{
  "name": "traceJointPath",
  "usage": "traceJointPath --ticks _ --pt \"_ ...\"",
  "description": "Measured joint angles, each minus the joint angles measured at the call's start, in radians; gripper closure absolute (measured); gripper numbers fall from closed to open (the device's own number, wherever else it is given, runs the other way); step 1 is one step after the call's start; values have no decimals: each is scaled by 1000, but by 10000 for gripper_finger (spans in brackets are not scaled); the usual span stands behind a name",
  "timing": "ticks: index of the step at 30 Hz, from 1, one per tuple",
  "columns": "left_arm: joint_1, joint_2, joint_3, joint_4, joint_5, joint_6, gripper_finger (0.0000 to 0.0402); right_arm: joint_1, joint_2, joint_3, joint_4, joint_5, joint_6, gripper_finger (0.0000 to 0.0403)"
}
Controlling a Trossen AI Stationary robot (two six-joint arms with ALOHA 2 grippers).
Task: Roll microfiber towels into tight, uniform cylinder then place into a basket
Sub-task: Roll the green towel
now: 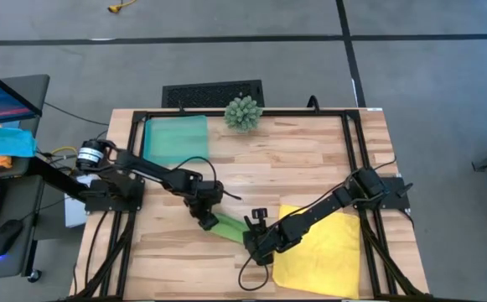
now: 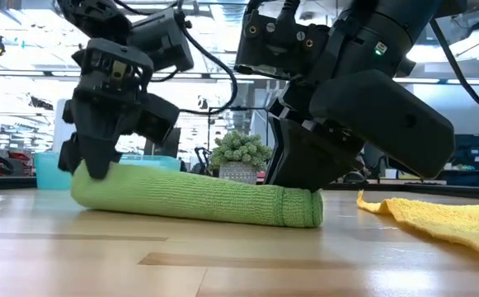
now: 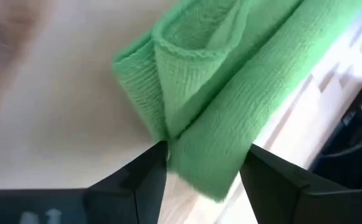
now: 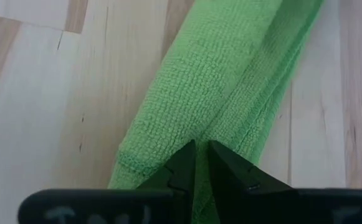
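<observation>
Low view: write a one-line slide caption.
Both grippers, left and right, at opposite ends of a rolled green towel; yellow towel lies beside.

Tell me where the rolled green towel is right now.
In the high view the green towel lies rolled near the table's front middle, between the left gripper and right gripper, left of the yellow towel.

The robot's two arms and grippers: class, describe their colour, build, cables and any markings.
Both arms are dark, jointed and boxy. The left arm has a silver cylindrical part near its base; the right arm shows a small green light on its housing in the low view. Black cables loop beside each. The left gripper and right gripper have black, wedge-shaped fingers.
</observation>
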Motion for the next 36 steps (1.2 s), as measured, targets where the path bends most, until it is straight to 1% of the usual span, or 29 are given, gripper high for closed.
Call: traceJointPath --ticks 2,4,6,9,13,15,17,20,25,27,31,36 --pt "-3 -40 0 -39 -34 16 220 -2 0 0 0 0 -7 334" --pt "-15 -82 1 -92 -94 36 221 -2 0 0 0 0 -14 334" --pt "-34 -133 1 -133 -171 49 221 -2 0 -1 0 0 -15 334" --pt "-82 -212 1 -148 -292 75 221 -2 0 -1 0 0 -15 334" --pt "-192 -292 3 -115 -478 153 222 -2 0 -1 0 0 -15 334" --pt "-255 -300 3 -82 -552 205 222 -2 0 -1 0 0 -15 334" --pt "-309 -286 3 -46 -601 237 222 -2 0 -1 0 0 -15 334" --pt "-356 -229 4 11 -630 243 222 -2 0 -1 0 0 -14 334" --pt "-371 -127 5 104 -632 271 222 -2 0 -1 0 0 -14 334" --pt "-365 -93 5 131 -629 279 222 -2 0 -1 0 0 -14 334" --pt "-338 -48 5 135 -606 288 222 -2 0 -1 0 -1 -14 334" --pt "-297 -42 5 139 -622 279 222 -2 0 -1 0 0 -14 334"
